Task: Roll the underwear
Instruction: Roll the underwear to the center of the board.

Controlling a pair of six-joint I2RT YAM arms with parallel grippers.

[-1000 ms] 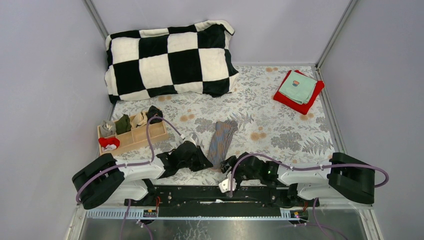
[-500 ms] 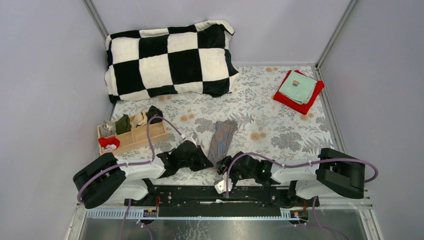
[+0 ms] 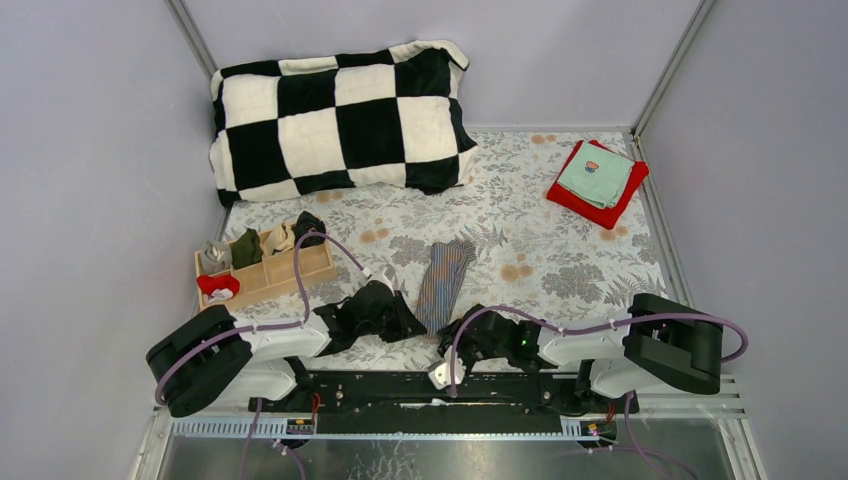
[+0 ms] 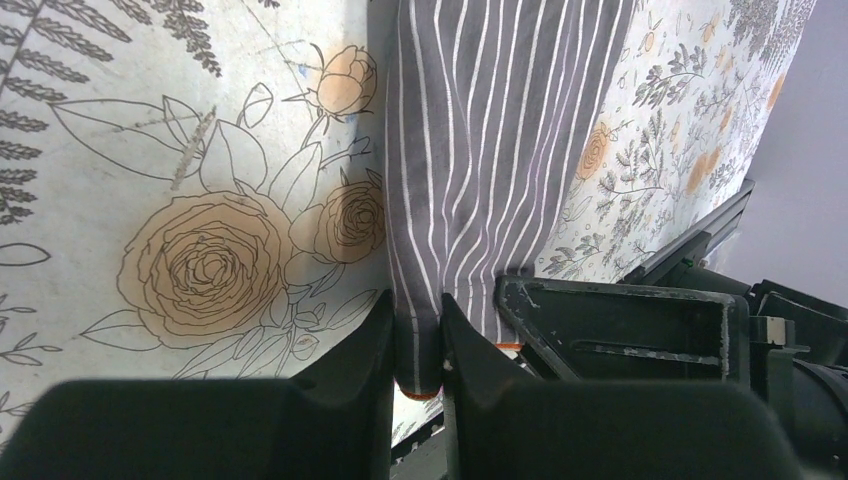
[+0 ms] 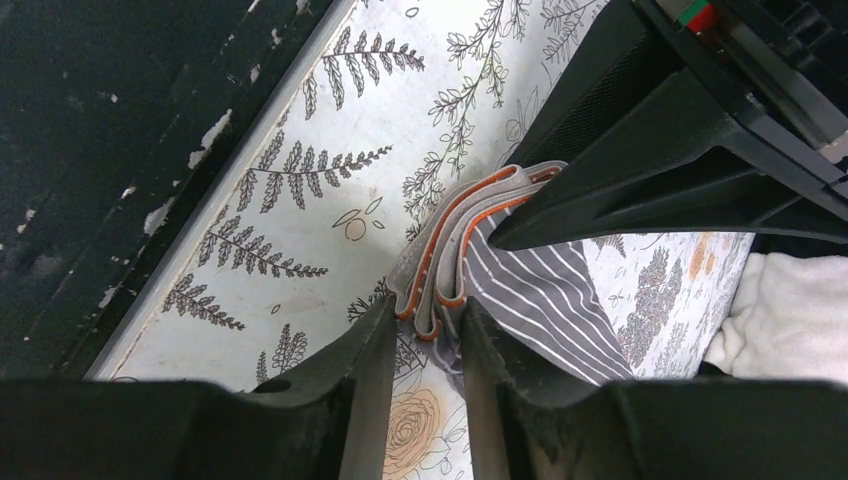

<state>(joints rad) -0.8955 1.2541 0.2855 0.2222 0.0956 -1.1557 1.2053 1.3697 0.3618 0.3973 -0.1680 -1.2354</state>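
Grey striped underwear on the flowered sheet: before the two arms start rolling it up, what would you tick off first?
1. Left pincer closed on the grey underwear's near edge: ok.
2. Right pincer closed on the folded waistband: not yet.
3. Underwear lying as a straight, flat strip away from the arms: ok.
4. Wooden tray apart from the strip: ok.
5. Both grips firm enough not to slip: cannot tell.
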